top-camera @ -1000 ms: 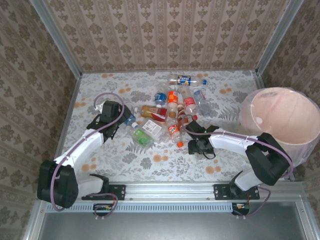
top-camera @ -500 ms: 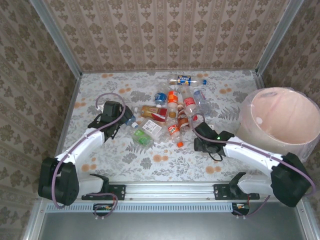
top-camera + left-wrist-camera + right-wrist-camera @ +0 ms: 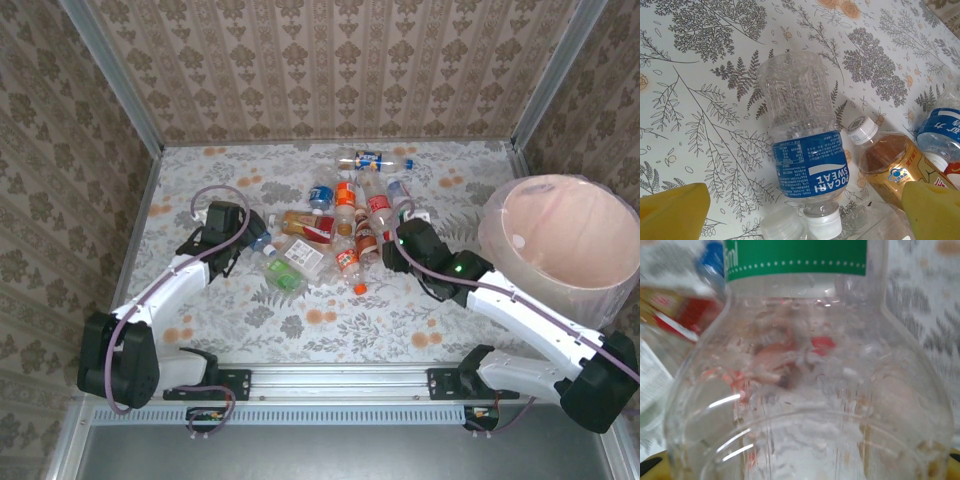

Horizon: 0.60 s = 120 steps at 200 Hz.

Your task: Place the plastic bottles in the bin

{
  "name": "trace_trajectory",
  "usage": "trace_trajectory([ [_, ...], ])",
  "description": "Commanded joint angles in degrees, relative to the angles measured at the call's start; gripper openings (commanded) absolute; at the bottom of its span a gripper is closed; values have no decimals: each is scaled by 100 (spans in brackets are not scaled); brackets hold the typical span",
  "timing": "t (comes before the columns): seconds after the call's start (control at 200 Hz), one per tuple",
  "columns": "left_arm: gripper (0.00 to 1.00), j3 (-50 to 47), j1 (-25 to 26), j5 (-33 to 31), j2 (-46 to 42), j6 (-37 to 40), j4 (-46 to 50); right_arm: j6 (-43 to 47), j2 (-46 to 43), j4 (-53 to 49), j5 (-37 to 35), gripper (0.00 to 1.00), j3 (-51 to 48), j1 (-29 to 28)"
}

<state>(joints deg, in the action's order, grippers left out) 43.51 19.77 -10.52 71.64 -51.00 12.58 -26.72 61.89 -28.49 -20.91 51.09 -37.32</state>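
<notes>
— Right gripper (image 3: 402, 236)?
— Pinching a clear green-label bottle (image 3: 805, 390); bin (image 3: 493, 240) sits just to its right.
— Left gripper (image 3: 247, 238)?
— Spread wide, straddling a blue-label bottle (image 3: 802, 135) at its capped end.

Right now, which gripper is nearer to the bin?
Right. The right gripper is just left of the bin in the top view; the left gripper is beyond the bottles, farther off.

Evenly bright, soft shadows. Sharp between the left fingers (image 3: 671, 214); out of focus and glare-streaked on the clear bottle (image 3: 810, 390) close against the right wrist.
</notes>
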Motion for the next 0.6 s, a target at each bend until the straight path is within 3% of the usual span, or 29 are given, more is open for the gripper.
trace_trajectory([
  [0.0, 100, 53, -52, -53, -22, -193, -57, 752, 97, 406, -342, 49, 615, 62],
  [0.355, 100, 52, -70, -49, -29, -313, -55, 2306, 297, 236, -408, 48, 2350, 857],
  [0.51, 100, 20, -78, -59, -27, -374, -97, 2251, 389, -551, 646, 47, 3202, 1819],
  [0.595, 100, 1, -87, -28, -13, -407, -186, 2410, 470, -899, 783, 47, 3606, 2161],
])
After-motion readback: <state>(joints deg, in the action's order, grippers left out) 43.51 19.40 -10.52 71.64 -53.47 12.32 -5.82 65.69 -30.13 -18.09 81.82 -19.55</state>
